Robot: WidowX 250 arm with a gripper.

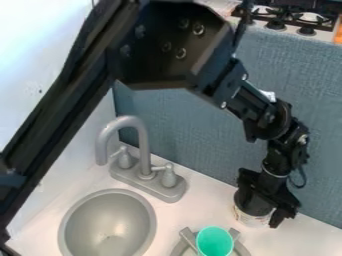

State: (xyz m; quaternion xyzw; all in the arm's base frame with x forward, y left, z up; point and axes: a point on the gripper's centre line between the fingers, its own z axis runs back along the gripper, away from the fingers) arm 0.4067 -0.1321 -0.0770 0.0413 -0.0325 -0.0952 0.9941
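The black gripper [268,201] hangs low at the right, close to the blue-grey back wall. It is over and against a small white container [251,218] with a dark upper part, on the white counter. The gripper covers much of the container's right side, and I cannot tell whether it has hold of it. A teal-green cup [215,242] is to the lower left of the gripper at the bottom edge, among grey curved pieces [188,239].
A round grey sink [108,225] is at the lower left, with a grey faucet [143,145] and two knobs behind it. The blue-grey wall [180,125] runs behind the counter [207,197]. A stove top [294,17] lies beyond, upper right.
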